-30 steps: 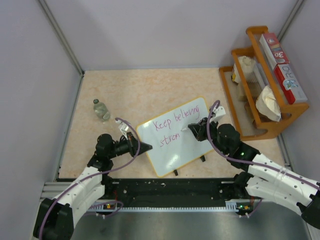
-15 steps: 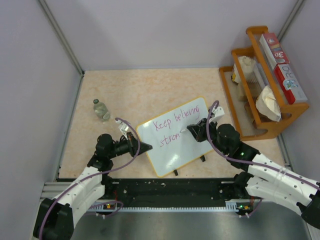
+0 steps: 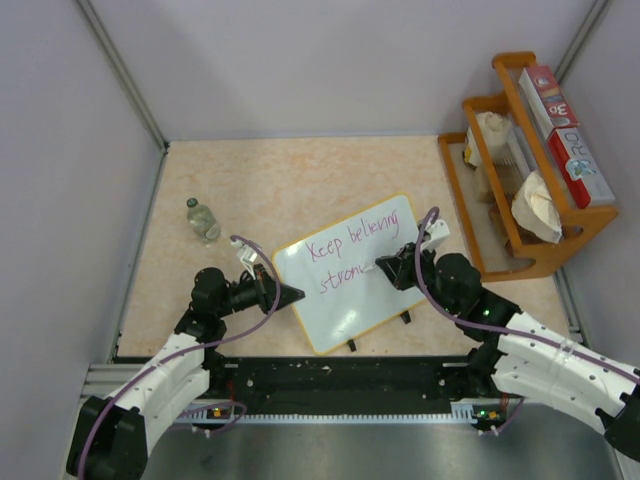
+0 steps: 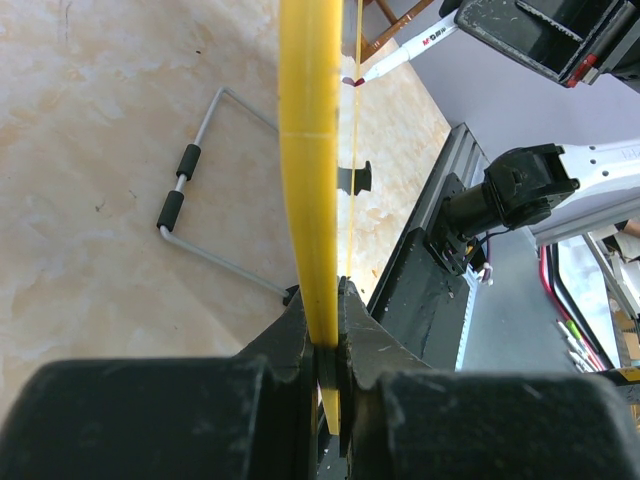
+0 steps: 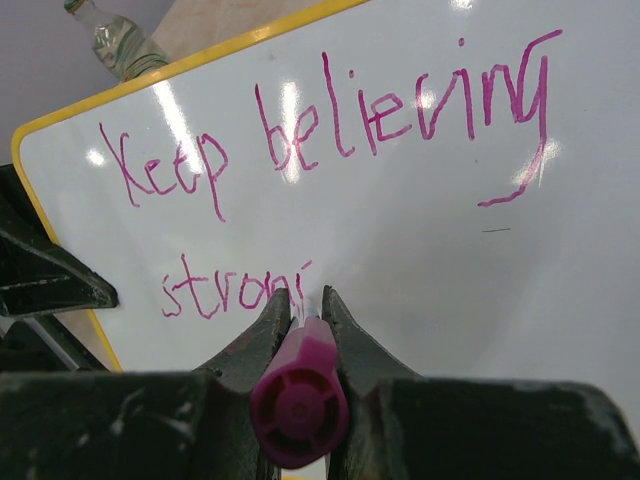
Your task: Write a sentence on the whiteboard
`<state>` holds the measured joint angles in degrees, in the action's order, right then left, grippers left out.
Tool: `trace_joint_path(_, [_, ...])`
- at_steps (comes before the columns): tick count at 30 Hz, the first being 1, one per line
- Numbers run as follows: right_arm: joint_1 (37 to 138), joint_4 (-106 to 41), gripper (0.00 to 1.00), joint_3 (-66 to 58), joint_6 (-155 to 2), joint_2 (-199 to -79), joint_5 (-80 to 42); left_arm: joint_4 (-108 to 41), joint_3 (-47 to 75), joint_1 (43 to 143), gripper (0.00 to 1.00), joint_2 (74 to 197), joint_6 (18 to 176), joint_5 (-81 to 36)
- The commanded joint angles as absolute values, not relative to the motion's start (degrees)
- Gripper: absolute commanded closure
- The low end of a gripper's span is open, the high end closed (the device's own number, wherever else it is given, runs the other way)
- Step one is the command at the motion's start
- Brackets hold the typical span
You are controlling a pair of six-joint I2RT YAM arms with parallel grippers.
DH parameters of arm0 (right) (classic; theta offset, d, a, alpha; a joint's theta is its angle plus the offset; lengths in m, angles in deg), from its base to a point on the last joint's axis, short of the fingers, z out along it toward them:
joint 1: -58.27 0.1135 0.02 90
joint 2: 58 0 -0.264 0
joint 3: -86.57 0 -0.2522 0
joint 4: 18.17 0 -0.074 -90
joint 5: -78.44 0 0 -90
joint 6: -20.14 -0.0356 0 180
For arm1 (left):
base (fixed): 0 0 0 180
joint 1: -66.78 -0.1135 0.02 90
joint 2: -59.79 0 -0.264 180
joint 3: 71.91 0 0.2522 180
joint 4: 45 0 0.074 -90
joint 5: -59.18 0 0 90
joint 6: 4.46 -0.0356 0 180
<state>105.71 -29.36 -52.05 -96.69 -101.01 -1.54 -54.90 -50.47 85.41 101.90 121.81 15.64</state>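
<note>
Purple words (image 5: 330, 130) cross the board (image 3: 350, 300); right gripper (image 3: 384, 266) clamps a marker (image 5: 298, 400) against it, left gripper (image 3: 297, 294) pinches its rim.

Pale lavender-grey walls (image 3: 330, 60) close the scene on three sides, with slanting metal posts (image 3: 120, 70) in the upper corners. The tabletop (image 3: 300, 175) is beige with an orange marbled tint, evenly lit. At the right of the frame stands a wooden rack (image 3: 530, 268) holding boxes and crumpled white items.

Arms (image 3: 168, 368) show white shells, black joints, purple cables (image 3: 236, 240); left gripper (image 3: 299, 294) and right gripper (image 3: 381, 266) are black.
</note>
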Motion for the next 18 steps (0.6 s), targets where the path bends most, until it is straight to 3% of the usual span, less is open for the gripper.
trace_joint_path(1, [105.1,-30.0,1.00,-51.7,-96.6,-100.5,1.0,-51.7,-52.4,86.0,1.00,102.1,113.5,17.2])
trace_joint_path(18, [105.1,-28.6,1.00,-47.2,-95.4,-102.1,3.7,-51.7,-52.4,86.0,1.00,101.9,113.5,17.3])
